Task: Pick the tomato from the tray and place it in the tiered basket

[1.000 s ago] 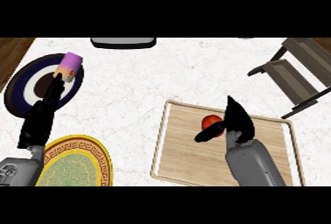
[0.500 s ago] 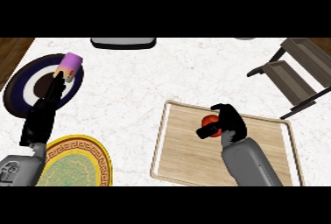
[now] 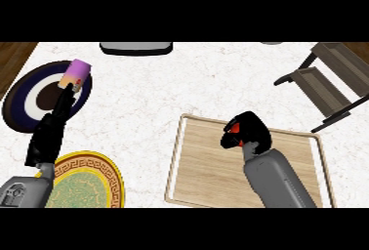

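Right hand [image 3: 247, 131] now fully curled round tomato [image 3: 232, 128], way tighter than a moment back when fingers only hooked over it. Only sliver of red peeking out at hand's left side. Tomato over wooden tray [image 3: 209, 171], can't tell if lifted or touching. Tiered basket [image 3: 328, 80] well apart, upper right. Left hand [image 3: 49, 132] straight, holding purple cup by its base over dark plate [image 3: 22, 97]. Yellow plate [image 3: 93, 180] lower left.
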`<control>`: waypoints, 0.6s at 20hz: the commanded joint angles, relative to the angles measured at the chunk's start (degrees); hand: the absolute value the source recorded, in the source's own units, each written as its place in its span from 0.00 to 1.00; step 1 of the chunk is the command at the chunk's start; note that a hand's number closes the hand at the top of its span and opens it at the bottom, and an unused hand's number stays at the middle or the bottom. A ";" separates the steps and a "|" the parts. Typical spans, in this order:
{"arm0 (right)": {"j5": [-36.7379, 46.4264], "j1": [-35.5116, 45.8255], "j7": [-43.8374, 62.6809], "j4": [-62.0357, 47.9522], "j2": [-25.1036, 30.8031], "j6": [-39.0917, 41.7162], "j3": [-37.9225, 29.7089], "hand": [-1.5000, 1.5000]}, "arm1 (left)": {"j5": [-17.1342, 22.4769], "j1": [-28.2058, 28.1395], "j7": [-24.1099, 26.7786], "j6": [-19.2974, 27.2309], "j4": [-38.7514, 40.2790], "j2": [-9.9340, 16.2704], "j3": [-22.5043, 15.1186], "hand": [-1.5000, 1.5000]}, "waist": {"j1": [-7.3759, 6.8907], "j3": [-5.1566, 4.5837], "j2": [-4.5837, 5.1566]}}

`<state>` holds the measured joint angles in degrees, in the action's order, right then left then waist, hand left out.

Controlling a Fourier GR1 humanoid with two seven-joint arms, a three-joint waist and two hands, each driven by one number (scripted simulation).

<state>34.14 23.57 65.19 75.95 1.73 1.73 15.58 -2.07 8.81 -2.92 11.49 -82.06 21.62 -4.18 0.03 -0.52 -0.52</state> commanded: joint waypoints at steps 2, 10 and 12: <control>-0.60 -1.76 8.46 5.08 -1.66 -2.64 -1.25 1.00 | -0.12 -1.29 -2.95 -1.13 -3.84 1.21 1.17 0.50 | -0.03 0.52 0.29; -6.87 3.65 -14.88 26.63 5.97 22.92 19.30 1.00 | -0.27 -2.26 -0.65 -1.36 -0.08 1.34 1.63 0.50 | 0.52 0.37 -1.42; -9.87 2.66 -14.70 37.71 8.18 24.07 17.23 1.00 | -1.16 -3.68 -0.15 0.16 -0.80 -0.27 0.71 0.50 | 2.31 0.50 -1.27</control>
<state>28.00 25.43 52.40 100.56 6.65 18.23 30.12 -2.68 6.77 -3.51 10.96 -82.70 21.78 -3.25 1.05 -0.11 -1.45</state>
